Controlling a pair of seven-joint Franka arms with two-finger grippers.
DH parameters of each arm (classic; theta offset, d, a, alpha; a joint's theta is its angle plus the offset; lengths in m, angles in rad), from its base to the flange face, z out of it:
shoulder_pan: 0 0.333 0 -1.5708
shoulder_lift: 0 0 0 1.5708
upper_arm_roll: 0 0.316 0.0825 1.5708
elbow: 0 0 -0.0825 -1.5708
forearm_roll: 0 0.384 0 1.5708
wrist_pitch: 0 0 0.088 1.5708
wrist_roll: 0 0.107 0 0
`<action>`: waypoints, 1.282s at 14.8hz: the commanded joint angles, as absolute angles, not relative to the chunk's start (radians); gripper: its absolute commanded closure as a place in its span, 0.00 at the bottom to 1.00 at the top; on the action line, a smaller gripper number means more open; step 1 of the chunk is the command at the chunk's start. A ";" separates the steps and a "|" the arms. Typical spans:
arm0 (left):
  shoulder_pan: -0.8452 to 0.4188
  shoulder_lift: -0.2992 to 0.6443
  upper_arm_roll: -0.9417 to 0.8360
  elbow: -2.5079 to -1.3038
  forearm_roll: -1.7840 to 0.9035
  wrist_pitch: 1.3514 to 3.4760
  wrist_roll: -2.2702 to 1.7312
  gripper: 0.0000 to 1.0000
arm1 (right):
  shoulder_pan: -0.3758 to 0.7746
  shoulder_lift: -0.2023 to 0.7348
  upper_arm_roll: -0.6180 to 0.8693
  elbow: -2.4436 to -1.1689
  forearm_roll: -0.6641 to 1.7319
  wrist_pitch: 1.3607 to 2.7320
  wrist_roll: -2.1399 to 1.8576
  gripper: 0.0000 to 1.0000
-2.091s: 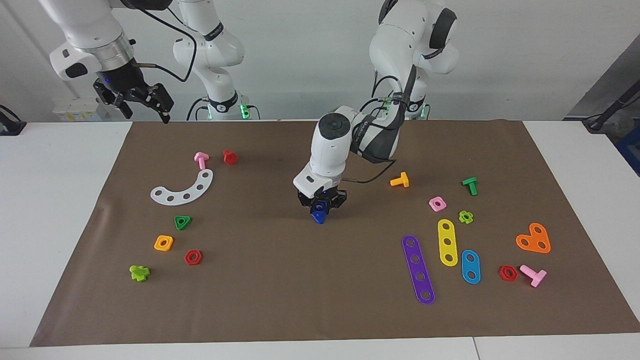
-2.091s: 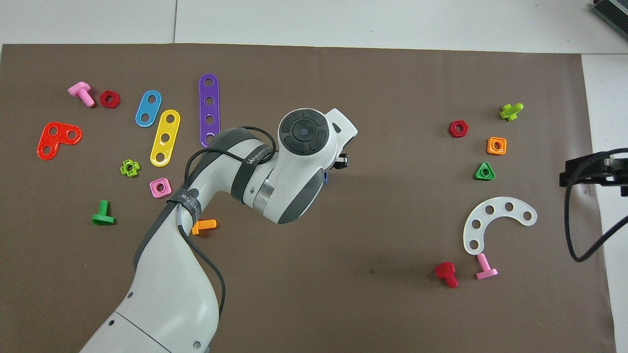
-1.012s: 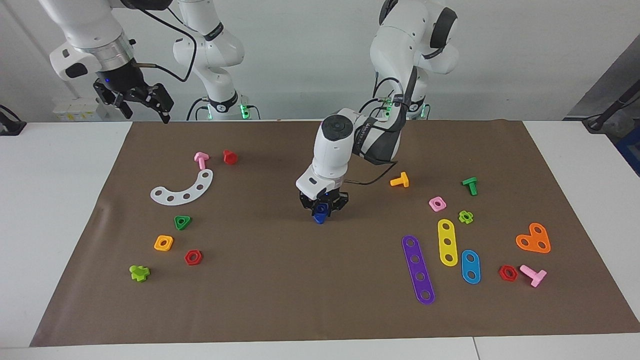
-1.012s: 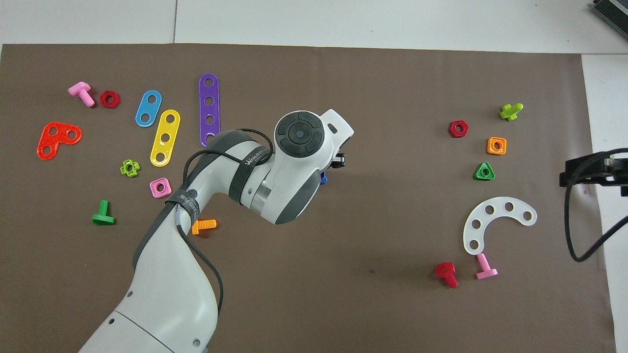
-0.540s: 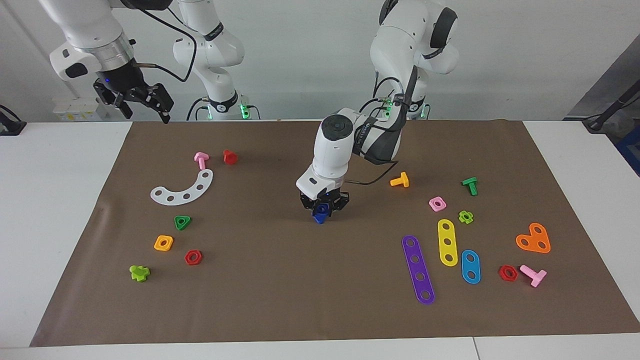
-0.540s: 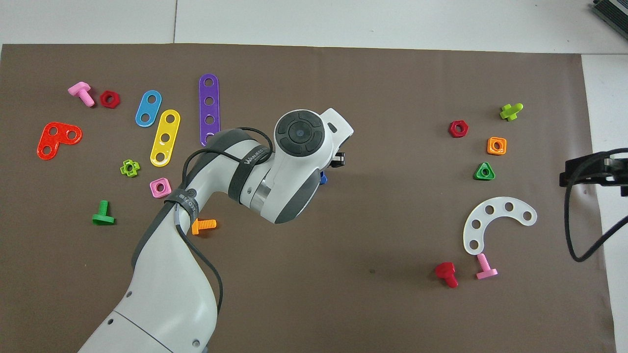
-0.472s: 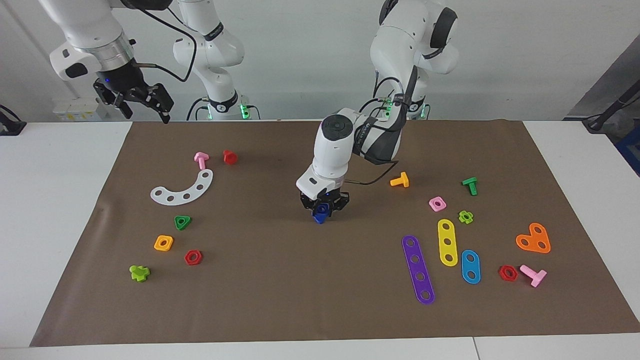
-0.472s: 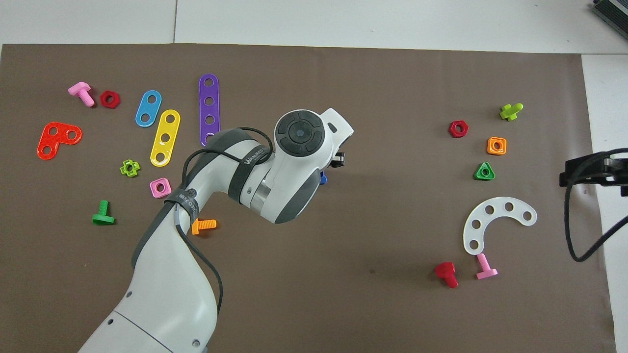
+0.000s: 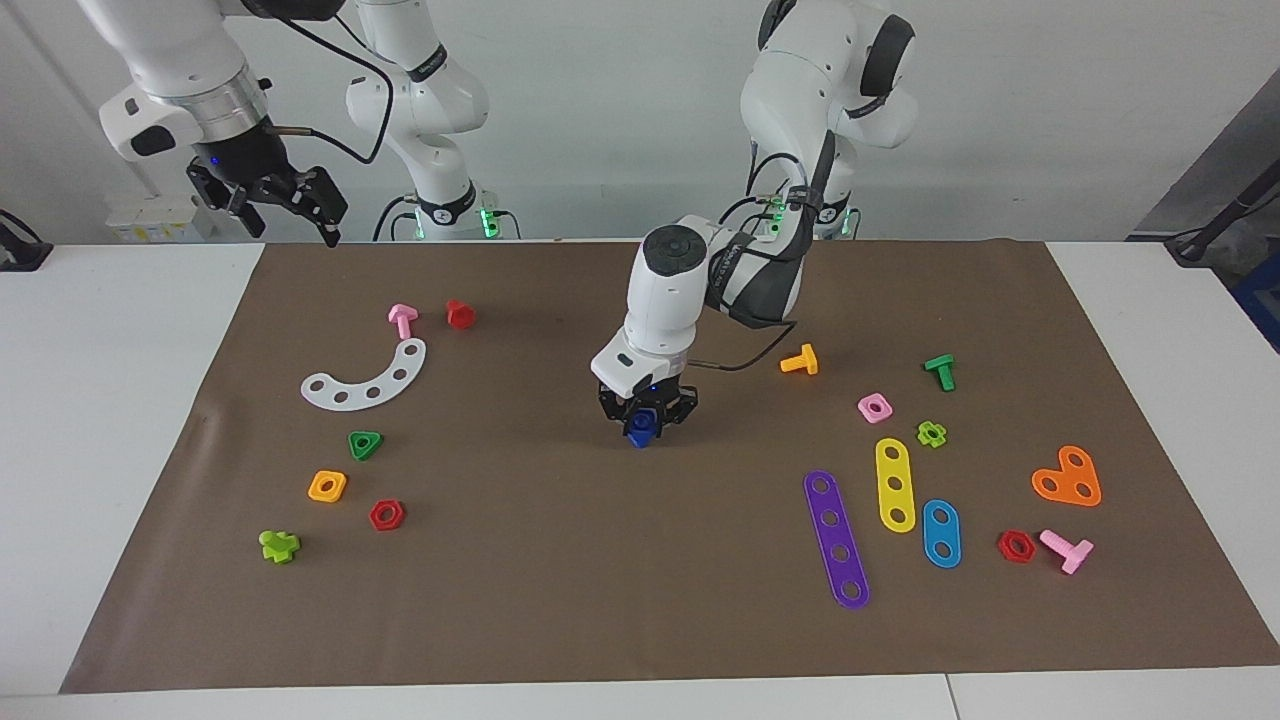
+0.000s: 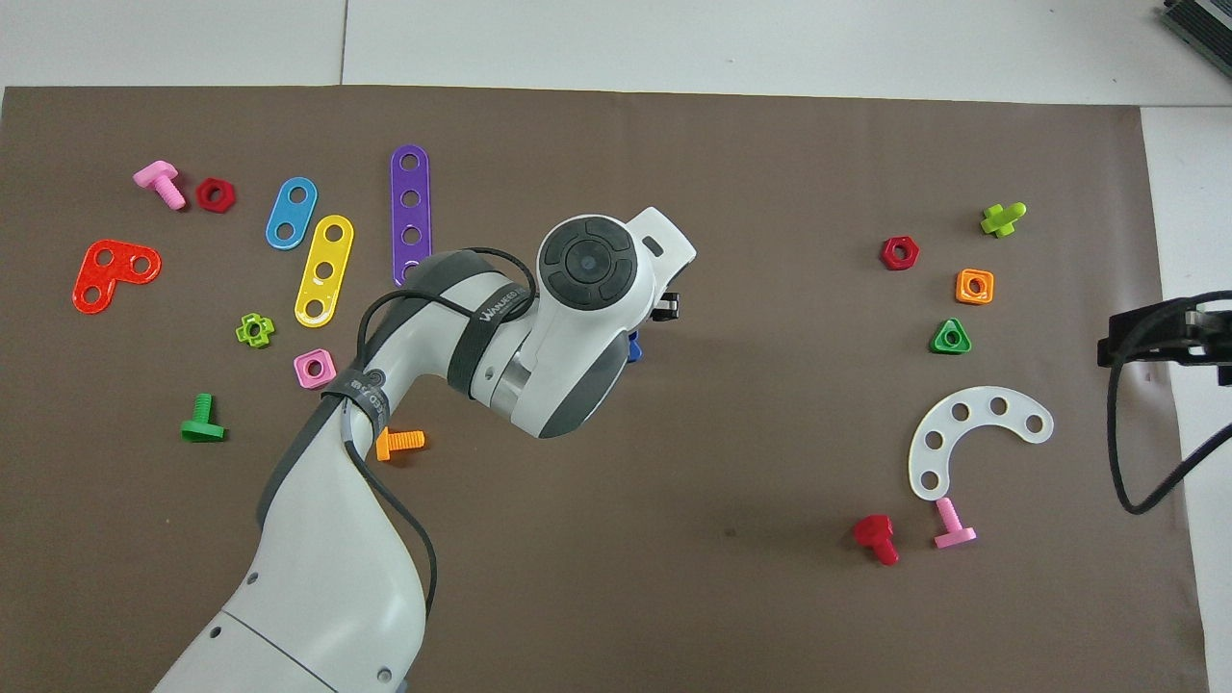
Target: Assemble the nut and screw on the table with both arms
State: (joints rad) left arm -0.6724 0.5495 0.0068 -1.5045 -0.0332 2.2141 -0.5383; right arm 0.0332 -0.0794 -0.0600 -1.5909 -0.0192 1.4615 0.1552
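My left gripper (image 9: pixel 642 420) is down at the middle of the brown mat (image 9: pixel 560 560), shut on a dark blue piece (image 9: pixel 640 430) whose lower end is at the mat. It looks like the nut and the screw together; I cannot tell them apart. In the overhead view the left arm (image 10: pixel 568 327) covers it except for a blue sliver (image 10: pixel 633 348). My right gripper (image 9: pixel 290 215) is open and empty, held high over the middle of the mat's edge at the right arm's end, and it waits there. It also shows at the edge of the overhead view (image 10: pixel 1121 339).
Toward the right arm's end lie a white curved strip (image 9: pixel 370 380), a green triangular nut (image 9: pixel 365 444), an orange square nut (image 9: pixel 327 486) and a red nut (image 9: pixel 386 514). Toward the left arm's end lie an orange bolt (image 9: pixel 800 360), a pink square nut (image 9: pixel 874 407) and a purple strip (image 9: pixel 836 538).
The left gripper has shifted slightly, with the dark blue piece in it. The right arm has not moved.
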 commanded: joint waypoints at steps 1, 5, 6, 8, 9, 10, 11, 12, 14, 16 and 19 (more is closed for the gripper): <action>-0.684 0.545 0.023 -1.523 -0.012 2.238 -0.548 1.00 | 0.026 -0.075 -0.058 -1.575 0.002 1.445 0.138 0.00; -0.687 0.542 0.023 -1.540 -0.009 2.244 -0.548 1.00 | 0.026 -0.075 -0.058 -1.575 0.002 1.445 0.138 0.00; -0.687 0.541 0.023 -1.543 -0.009 2.246 -0.548 1.00 | 0.026 -0.075 -0.058 -1.575 0.002 1.445 0.138 0.00; -0.687 0.540 0.023 -1.558 -0.009 2.263 -0.548 1.00 | 0.026 -0.075 -0.058 -1.575 0.002 1.445 0.138 0.00; -0.687 0.538 0.023 -1.565 -0.009 2.267 -0.548 1.00 | 0.026 -0.075 -0.058 -1.575 0.002 1.445 0.138 0.00; -0.687 0.538 0.023 -1.568 -0.008 2.269 -0.548 1.00 | 0.026 -0.075 -0.058 -1.575 0.002 1.445 0.138 0.00; -0.687 0.538 0.023 -1.569 -0.008 2.269 -0.548 1.00 | 0.026 -0.075 -0.058 -1.575 0.002 1.445 0.138 0.00; -0.689 0.538 0.023 -1.566 -0.008 2.266 -0.548 1.00 | 0.026 -0.075 -0.058 -1.575 0.002 1.445 0.138 0.00; -0.687 0.537 0.023 -1.569 -0.008 2.266 -0.548 1.00 | 0.026 -0.075 -0.058 -1.575 0.002 1.445 0.138 0.00; -0.689 0.534 0.023 -1.586 -0.008 2.269 -0.548 1.00 | 0.026 -0.075 -0.058 -1.575 0.002 1.445 0.138 0.00; -0.689 0.532 0.023 -1.598 0.000 2.284 -0.548 1.00 | 0.026 -0.075 -0.058 -1.575 0.002 1.445 0.138 0.00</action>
State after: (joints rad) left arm -0.6729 0.5496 0.0095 -1.5299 -0.0248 2.2432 -0.5383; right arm 0.0332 -0.0794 -0.0600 -1.5908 -0.0192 1.4615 0.1552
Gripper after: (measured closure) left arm 0.537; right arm 0.000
